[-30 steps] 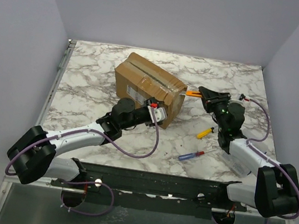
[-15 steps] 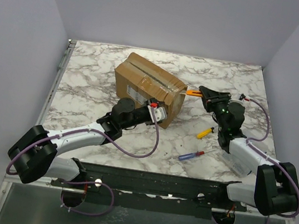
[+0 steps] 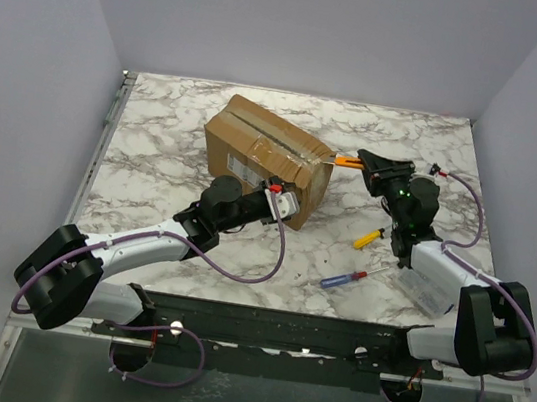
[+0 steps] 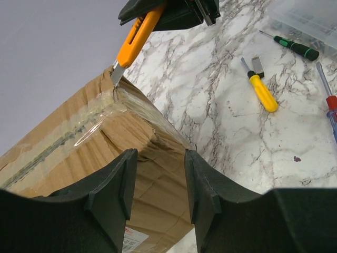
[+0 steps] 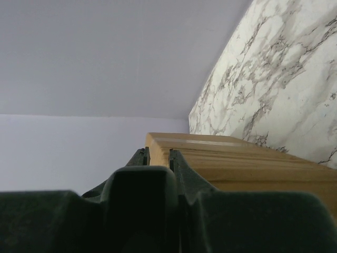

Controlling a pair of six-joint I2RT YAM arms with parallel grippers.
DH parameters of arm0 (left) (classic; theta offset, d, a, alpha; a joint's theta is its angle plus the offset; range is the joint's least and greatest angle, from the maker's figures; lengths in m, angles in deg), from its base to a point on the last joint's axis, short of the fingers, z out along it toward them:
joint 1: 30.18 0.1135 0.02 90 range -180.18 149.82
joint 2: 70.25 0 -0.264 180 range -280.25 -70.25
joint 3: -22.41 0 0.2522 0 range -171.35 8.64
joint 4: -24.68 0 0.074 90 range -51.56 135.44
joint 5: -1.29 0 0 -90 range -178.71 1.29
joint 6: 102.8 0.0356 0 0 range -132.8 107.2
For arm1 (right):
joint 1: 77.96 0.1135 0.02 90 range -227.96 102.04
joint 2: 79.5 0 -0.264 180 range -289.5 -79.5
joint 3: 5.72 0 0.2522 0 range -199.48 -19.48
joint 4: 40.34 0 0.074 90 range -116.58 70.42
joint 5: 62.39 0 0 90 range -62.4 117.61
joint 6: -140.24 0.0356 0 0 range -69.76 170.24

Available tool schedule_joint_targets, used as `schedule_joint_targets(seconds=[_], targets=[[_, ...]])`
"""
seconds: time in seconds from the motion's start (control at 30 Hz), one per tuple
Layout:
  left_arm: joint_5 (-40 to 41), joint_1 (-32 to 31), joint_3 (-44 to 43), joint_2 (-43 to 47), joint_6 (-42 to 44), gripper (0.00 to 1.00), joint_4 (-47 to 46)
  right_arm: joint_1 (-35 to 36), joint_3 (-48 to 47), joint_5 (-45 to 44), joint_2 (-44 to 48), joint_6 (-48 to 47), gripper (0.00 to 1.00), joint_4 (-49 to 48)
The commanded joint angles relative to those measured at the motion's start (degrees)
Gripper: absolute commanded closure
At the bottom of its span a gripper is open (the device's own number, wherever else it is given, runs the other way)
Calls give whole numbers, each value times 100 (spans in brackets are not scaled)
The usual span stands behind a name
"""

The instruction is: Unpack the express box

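Observation:
The express box [image 3: 265, 155], a brown taped carton with a white label, lies at the table's middle back. My left gripper [image 3: 287, 202] sits at its near right corner. In the left wrist view that gripper [image 4: 158, 158] has its jaws partly apart, with the box's crumpled corner [image 4: 152, 142] showing in the gap and no clear grip. My right gripper [image 3: 365, 163] is shut on an orange utility knife [image 4: 138, 36]. The knife blade [image 4: 116, 75] touches the tape at the box's top right corner. The right wrist view shows its fingers [image 5: 174, 158] close together.
A yellow-handled tool [image 3: 369, 238] and a red-and-blue screwdriver [image 3: 346, 278] lie right of the box. A clear plastic case [image 4: 310, 16] and a green screwdriver [image 4: 295, 47] lie near the right arm. Walls enclose the table on three sides.
The right gripper has pushed the knife a little up and left onto the box's corner. The left jaws have narrowed slightly. The box has barely shifted.

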Motion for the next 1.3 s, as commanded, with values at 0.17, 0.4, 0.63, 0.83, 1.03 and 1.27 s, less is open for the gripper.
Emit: schedule_joint_targets(seconds=[0.17,0.4,0.63,0.83,1.03,1.27], targets=[[-36,4,89,-83,-114,55,137,-49,11,-79,94,78,100,108],[4,6,92,-92,-105,60,137,-69,-147,32,-63,41,100,30],[-125,11,-23,25,-168,59,280,-86,-178,39,-94,13,100,46],[-29,4,-319,423,-397,55,476,-89,-318,162,-209,-38,100,47],[335,5,-637,258,-408,53,611,-96,-444,433,-352,-10,100,-288],[998,17,-869,-505,-177,56,634,-100,-478,565,-520,78,100,-522]])
